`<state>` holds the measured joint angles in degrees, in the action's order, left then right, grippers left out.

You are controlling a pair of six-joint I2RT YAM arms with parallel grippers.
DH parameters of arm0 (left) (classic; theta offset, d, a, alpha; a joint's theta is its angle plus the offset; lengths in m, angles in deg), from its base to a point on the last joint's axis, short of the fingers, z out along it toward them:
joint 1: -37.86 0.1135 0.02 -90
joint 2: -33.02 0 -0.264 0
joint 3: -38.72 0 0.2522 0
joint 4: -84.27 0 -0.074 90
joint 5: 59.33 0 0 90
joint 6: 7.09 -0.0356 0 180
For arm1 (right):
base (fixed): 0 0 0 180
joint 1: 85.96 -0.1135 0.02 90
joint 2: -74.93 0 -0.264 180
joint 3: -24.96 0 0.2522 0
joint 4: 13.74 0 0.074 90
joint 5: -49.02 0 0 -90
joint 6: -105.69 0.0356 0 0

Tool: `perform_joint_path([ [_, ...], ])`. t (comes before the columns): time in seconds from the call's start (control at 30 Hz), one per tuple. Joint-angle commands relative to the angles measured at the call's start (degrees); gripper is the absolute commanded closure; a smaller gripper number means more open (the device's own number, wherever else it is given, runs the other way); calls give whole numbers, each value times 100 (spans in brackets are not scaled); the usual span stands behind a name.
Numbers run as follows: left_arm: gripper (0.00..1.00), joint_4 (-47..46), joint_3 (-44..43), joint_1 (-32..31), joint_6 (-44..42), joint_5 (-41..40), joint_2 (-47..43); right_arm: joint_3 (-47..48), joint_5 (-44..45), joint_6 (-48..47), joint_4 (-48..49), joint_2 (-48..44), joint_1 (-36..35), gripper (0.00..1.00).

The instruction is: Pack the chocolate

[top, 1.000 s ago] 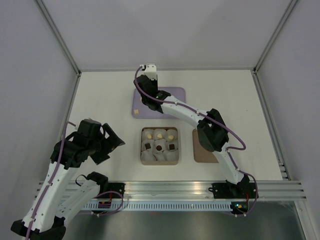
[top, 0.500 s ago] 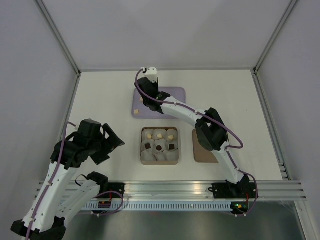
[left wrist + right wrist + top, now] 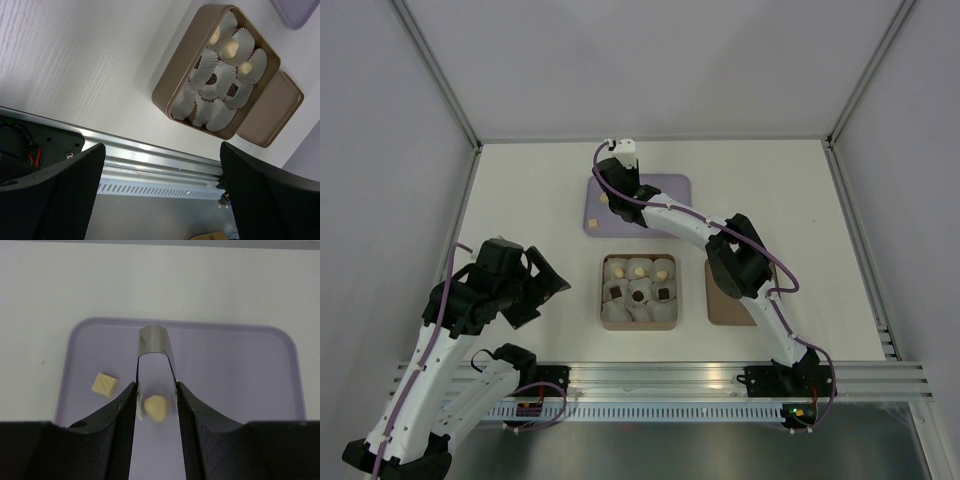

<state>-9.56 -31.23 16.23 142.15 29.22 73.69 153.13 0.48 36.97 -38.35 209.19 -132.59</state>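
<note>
One pale chocolate [image 3: 156, 408] framed by the right fingers [image 3: 117, 415] — pick-up in hand.
Seemingly resting on the purple tray [image 3: 225, 370]; whether the close-set fingers pinch it I cannot tell. Next — a firm squeeze, lift, carry to the box [image 3: 176, 75]. Left fingers [image 3: 55, 190] spread, empty.

The lilac tray [image 3: 672, 192] lies at the back, a pale tan chocolate cube [image 3: 105, 384] on its left part. In front of it sits the brown square box [image 3: 181, 60] of white crinkled paper cups [image 3: 215, 80] — its flat brown lid [image 3: 725, 310] beside it on the right.
</note>
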Motion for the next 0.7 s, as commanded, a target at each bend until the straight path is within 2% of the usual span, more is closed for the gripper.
perform_joint_path([
  [0.0,0,-182,20,-17,166,-83,-6,38,-67,140,189,21,14,58],
  [0.37,0,-182,81,-17,166,-66,-50,-6,-111,113,127,57,14,59],
  [0.67,0,-174,134,-26,158,-39,-103,2,-85,26,127,83,5,66],
])
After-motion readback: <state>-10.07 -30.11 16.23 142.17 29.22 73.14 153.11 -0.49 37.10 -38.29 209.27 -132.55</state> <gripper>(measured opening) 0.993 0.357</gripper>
